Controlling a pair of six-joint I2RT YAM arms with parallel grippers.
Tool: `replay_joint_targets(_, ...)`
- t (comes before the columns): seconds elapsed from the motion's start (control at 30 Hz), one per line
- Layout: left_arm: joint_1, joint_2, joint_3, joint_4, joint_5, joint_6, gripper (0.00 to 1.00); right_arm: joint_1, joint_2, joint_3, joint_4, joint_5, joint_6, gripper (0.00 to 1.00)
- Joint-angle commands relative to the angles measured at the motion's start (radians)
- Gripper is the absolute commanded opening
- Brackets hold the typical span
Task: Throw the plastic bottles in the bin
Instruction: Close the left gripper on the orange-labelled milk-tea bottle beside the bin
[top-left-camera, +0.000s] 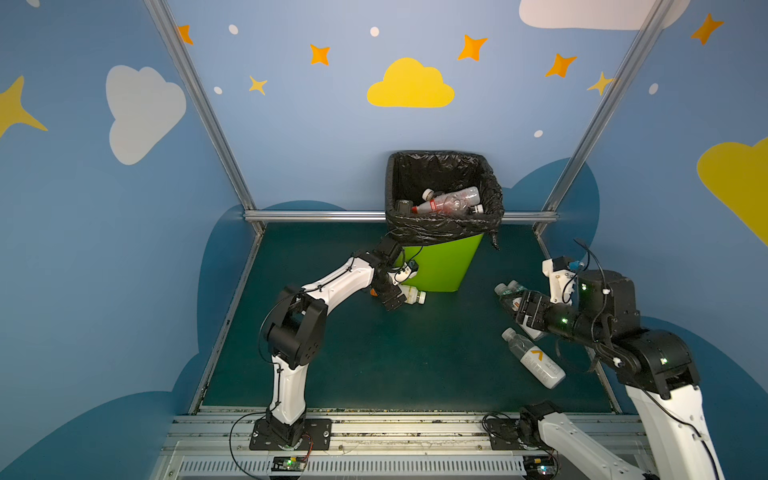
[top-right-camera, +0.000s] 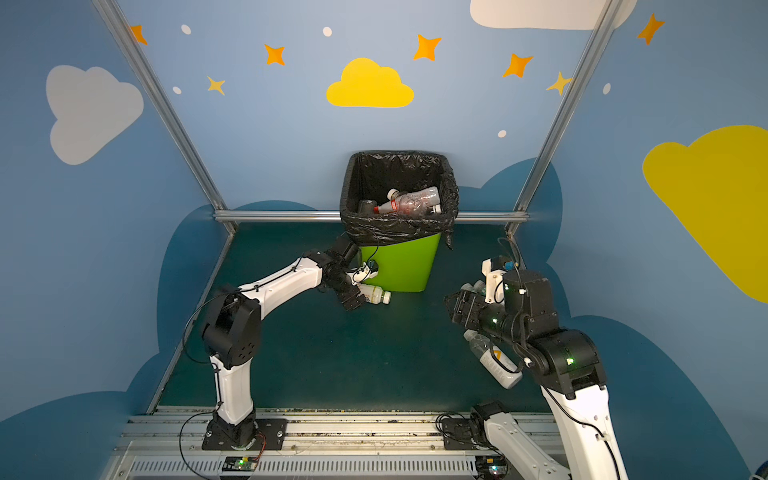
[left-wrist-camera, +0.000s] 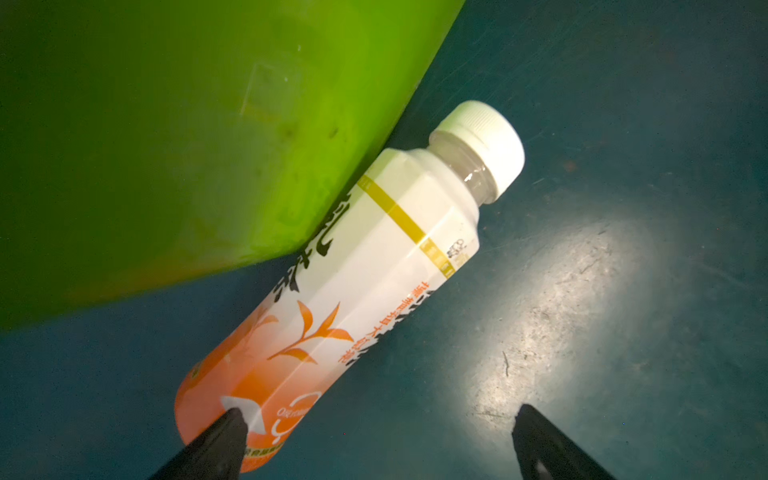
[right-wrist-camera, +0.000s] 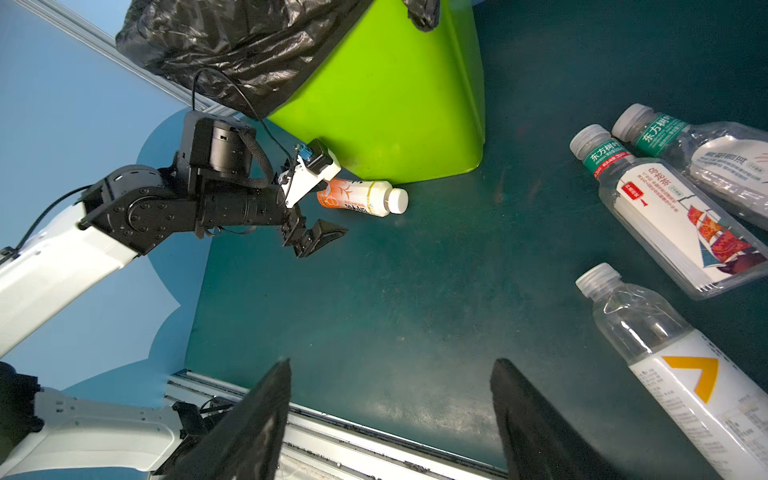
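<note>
- Broadly, the dark green mat (top-left-camera: 374, 353) is the biggest thing in view. It is the one work surface, and four bottles lie on it, so I judge the task partly done with four throws left.
- One bin (top-left-camera: 440, 266), lime green, stands at the back middle of the mat with one black bag (top-left-camera: 440, 226) folded over its rim. It already holds a heap of bottles, a red-labelled bottle (top-left-camera: 442, 204) among them. At least three show, but the exact count cannot be told.
- Two arms are at work. The left gripper (left-wrist-camera: 378, 415) is low by the bin's foot, its jaws spread wide and gripping nothing, with one fingertip over the tea bottle's orange base. The right gripper (right-wrist-camera: 390, 365) hovers over the right side of the mat with its jaws partly apart and empty.
- One chevron bottle (right-wrist-camera: 673, 374) lies on its side near the right arm. It is clear, with a yellow mark on a white label.
- Two green-labelled bottles (right-wrist-camera: 665, 216) lie side by side and touching, just beyond the chevron bottle.
- One tea bottle (left-wrist-camera: 357, 282), white and orange with a white cap, lies on its side and seems to touch the bin's foot. It is probably the next one to be picked up.
</note>
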Motion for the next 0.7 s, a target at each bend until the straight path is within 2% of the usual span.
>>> replay_joint_targets(0.0,0.002,0.039,0.031,0.01,-0.041,0.052,1.0,-0.002,0.019,0.04,-0.027,0.019,-0.024,0.76)
replay_joint_targets(0.27,0.009,0.112,0.058,0.026,-0.096,0.075,1.0,-0.002,0.045,0.068,-0.045,0.033,-0.043,0.77)
replay_joint_targets(0.53,0.006,0.16,0.116,-0.107,-0.033,0.025,1.0,-0.003,0.029,0.071,-0.05,0.061,-0.059,0.77)
replay_joint_targets(0.67,0.006,0.171,0.134,-0.228,0.003,-0.018,1.0,-0.006,0.017,0.068,-0.051,0.068,-0.067,0.78)
